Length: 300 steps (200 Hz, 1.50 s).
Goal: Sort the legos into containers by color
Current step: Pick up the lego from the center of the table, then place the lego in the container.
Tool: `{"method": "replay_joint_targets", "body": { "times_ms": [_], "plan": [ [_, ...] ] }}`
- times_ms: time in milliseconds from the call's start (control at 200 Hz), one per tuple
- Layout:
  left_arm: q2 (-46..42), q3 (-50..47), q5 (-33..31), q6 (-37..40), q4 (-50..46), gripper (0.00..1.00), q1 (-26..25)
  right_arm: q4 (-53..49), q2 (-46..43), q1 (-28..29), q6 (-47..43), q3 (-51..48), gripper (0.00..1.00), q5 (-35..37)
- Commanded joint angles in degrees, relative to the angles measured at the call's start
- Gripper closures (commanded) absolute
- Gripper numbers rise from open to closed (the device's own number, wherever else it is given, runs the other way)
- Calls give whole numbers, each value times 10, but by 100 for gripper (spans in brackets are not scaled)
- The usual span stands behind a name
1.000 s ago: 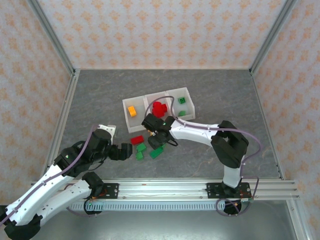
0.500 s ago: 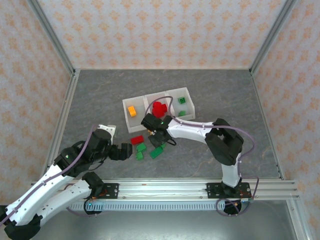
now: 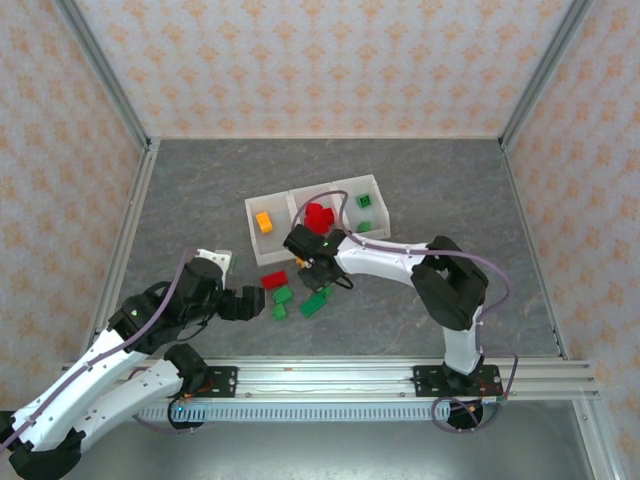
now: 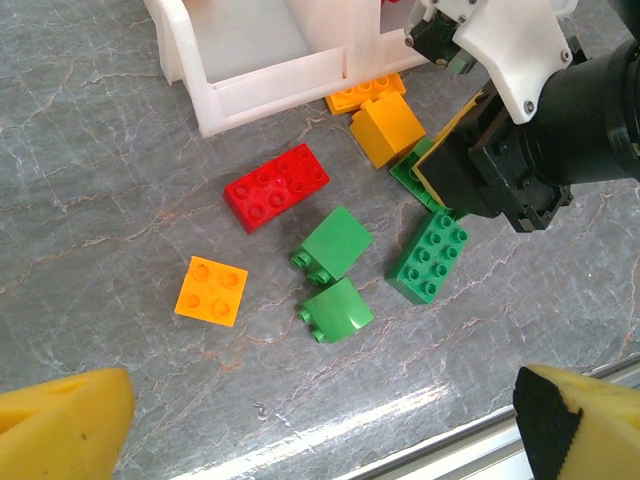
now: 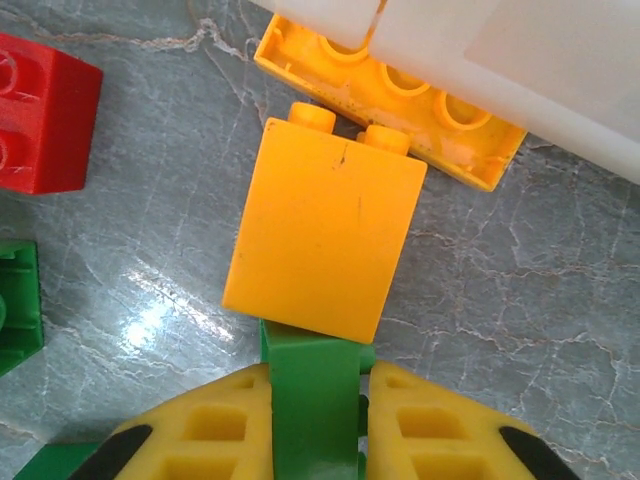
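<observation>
Your right gripper [image 5: 315, 405] is clamped on a green lego [image 5: 310, 365] just in front of the containers [image 5: 520, 50], its end against an orange brick [image 5: 320, 240]. Your left gripper [image 4: 320, 420] hangs with fingers wide apart above loose legos [image 4: 335, 240].

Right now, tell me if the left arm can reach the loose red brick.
Probably yes: the left gripper is open, the red brick lies apart from its neighbours, and the right gripper grips a green brick off to one side.
</observation>
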Motion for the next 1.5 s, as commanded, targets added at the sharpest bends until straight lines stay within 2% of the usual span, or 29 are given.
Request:
{"method": "replay_joint_targets", "body": {
  "times_ms": [0, 170, 290, 435, 561, 911, 1146, 1497],
  "plan": [
    [1, -6, 2, 2, 4, 1, 6, -45, -62, -2, 0, 12, 82, 7],
    [5, -8, 5, 3, 6, 1, 9, -69, -132, -9, 6, 35, 82, 32],
    [6, -6, 6, 4, 6, 1, 11, -82, -154, -38, -1, 64, 82, 96],
    [6, -7, 9, 5, 6, 1, 11, -84, -130, -105, -41, 102, 83, 183],
    [9, -7, 12, 7, 8, 1, 11, -66, -73, -168, -69, 149, 84, 189],
    [22, -9, 22, 12, 10, 1, 13, -31, 90, -234, -84, 281, 86, 103],
    [27, -9, 28, 15, 12, 1, 14, -29, 156, -250, -84, 327, 80, 69],
    [30, -9, 36, 17, 17, 1, 18, -7, 122, -262, -65, 275, 63, -24]
  ]
}}
